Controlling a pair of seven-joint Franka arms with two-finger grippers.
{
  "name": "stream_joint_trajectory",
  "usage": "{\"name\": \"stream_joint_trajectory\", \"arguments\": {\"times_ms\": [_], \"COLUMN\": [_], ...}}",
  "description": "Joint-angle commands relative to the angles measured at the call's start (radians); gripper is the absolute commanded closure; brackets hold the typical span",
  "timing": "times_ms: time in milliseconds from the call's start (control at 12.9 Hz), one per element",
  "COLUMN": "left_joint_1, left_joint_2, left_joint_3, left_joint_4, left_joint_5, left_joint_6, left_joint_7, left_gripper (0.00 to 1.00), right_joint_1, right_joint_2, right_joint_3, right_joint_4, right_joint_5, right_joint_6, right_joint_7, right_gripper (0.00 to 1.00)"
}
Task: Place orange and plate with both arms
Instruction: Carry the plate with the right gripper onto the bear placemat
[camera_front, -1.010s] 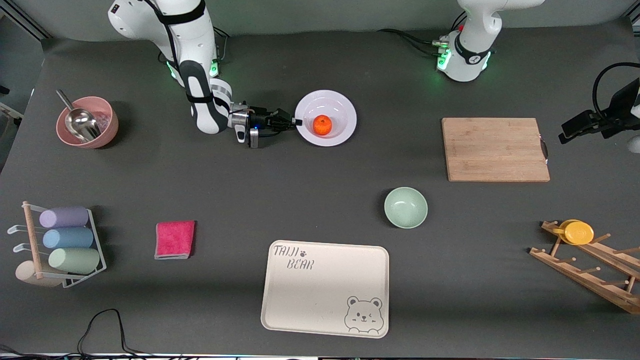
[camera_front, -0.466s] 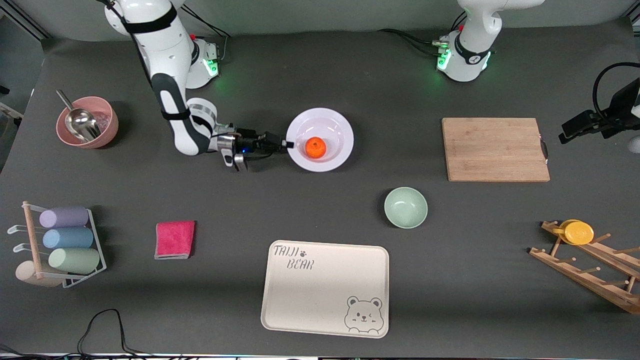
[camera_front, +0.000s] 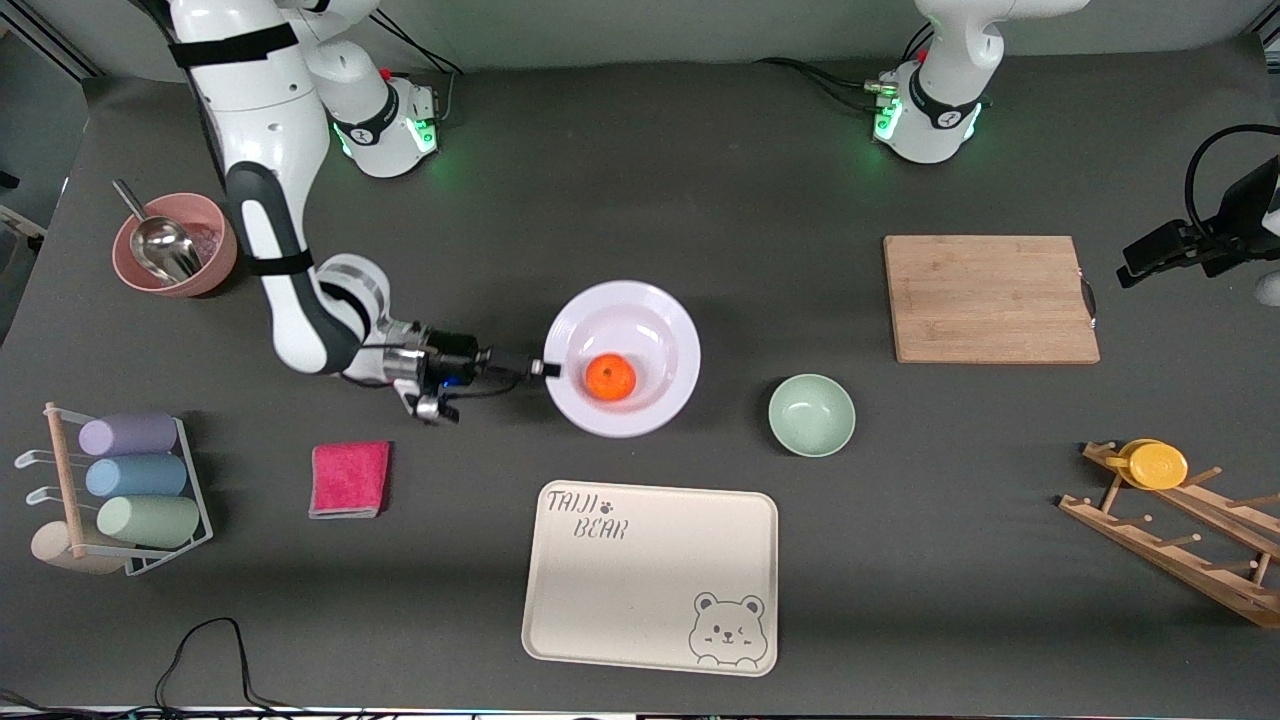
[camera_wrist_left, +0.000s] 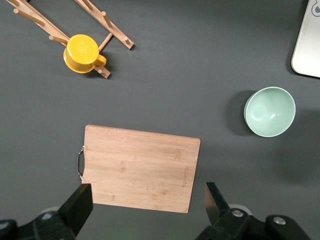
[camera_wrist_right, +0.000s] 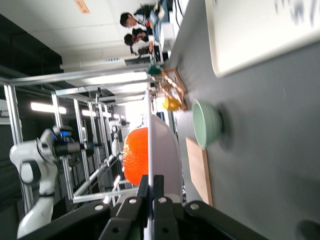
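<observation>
Plate (camera_front: 655, 315), orange (camera_front: 610, 377) in it: rim clenched by my right end effector (camera_front: 548, 369), over worktop (camera_front: 640, 200) short of tray (camera_front: 650, 578). Left end effector (camera_wrist_left: 145, 210): released, waiting over board (camera_wrist_left: 140, 167).

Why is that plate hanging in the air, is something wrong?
Nothing wrong: the right gripper pinches the plate by its rim, level, with the orange sitting in its centre. Nothing is spilled or damaged.
</observation>
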Motion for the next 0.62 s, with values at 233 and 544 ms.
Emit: {"name": "stream_joint_trajectory", "arguments": {"times_ms": [233,544], "left_joint_1": [-0.005,-0.005], "left_joint_2": [-0.019,-0.019], "left_joint_3": [0.000,-0.001], "left_joint_4": [-0.002,-0.002], "left_joint_5": [-0.011,-0.011], "left_joint_6": [-0.008,-0.008], "left_joint_7": [0.016,0.016], "left_gripper": [0.00,0.00], "right_joint_1": [-0.120,-0.167], "right_joint_2": [0.484,0.695], "right_joint_3": [0.008,0.079], "right_joint_4": [0.764,1.082], "right_joint_5": [-0.007,0.010], "right_joint_6": [0.075,0.255], "right_joint_7": [0.277,0.323], "right_gripper": [1.00,1.00]}}
